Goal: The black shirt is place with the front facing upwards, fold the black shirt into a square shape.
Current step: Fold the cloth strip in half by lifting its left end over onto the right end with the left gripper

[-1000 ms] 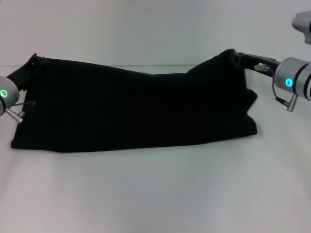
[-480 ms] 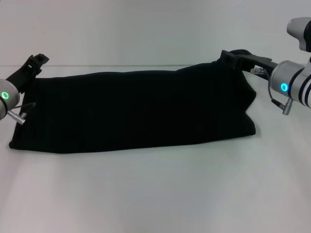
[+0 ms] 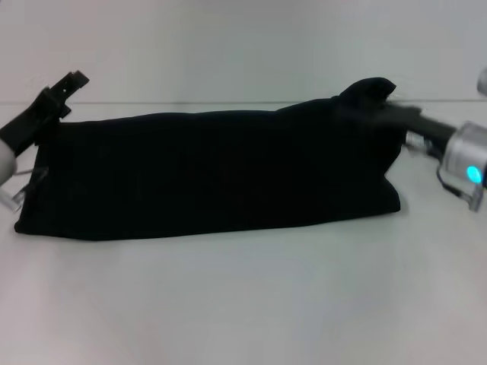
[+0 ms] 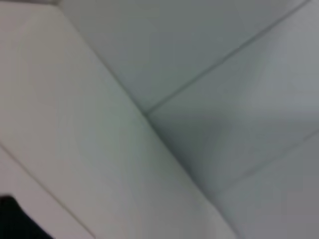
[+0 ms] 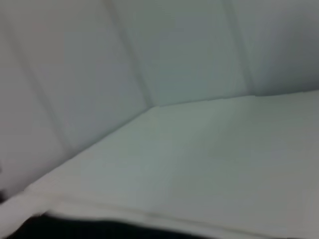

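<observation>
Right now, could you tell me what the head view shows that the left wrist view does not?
Only the head view shows the whole black shirt, folded into a long band on the white table, with the left tool at its far left corner and the right tool at its raised far right corner. Only the wrist views show pale wall panels. Both share white surface and some dark fabric.

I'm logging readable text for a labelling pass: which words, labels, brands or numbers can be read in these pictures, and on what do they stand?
None can be read.
The black shirt lies folded into a long band, and the side that shows is plain black: no lettering, no neck label in view.
Both wrist views show pale surfaces and some dark fabric, with no text.
The lit rings on the arms are lights, not signs.
</observation>
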Motion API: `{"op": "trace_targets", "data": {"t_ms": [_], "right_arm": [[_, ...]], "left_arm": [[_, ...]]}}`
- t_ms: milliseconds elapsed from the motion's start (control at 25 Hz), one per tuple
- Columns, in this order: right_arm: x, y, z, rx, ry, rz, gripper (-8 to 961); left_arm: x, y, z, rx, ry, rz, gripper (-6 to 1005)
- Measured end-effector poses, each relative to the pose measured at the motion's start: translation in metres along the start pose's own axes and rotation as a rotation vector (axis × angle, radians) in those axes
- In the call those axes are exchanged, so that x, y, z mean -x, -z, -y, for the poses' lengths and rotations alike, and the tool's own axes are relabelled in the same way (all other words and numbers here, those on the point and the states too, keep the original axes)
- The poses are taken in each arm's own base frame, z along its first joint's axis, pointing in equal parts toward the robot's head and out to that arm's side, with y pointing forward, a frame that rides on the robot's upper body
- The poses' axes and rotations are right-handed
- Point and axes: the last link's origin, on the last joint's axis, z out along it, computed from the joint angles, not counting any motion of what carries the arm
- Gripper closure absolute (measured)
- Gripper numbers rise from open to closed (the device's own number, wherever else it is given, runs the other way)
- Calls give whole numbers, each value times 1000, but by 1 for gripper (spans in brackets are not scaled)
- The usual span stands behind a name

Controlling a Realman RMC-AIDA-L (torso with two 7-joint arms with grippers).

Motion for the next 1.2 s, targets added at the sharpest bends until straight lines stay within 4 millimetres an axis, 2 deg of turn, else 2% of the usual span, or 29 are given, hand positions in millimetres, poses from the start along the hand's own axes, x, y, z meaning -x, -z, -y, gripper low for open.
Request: {"op": "trace_targets", "data": {"t_ms": [200, 400, 600, 880, 1200], "right_arm": [[-23, 20, -19, 164, 172, -45, 303], [-42, 30, -27, 206, 221, -43, 241], [-48, 36, -33, 242, 227, -38, 148], [-60, 45, -49, 357, 314, -44, 41], [-70, 48, -54, 383, 335, -60, 42]], "left_arm": [[1, 38, 14, 85, 136, 67, 222], [8, 75, 27, 124, 236, 130, 183], [20, 98, 36, 113, 320, 236, 176], [24, 124, 49, 52, 380, 300, 175], [24, 132, 70, -68, 391, 257, 175]]}}
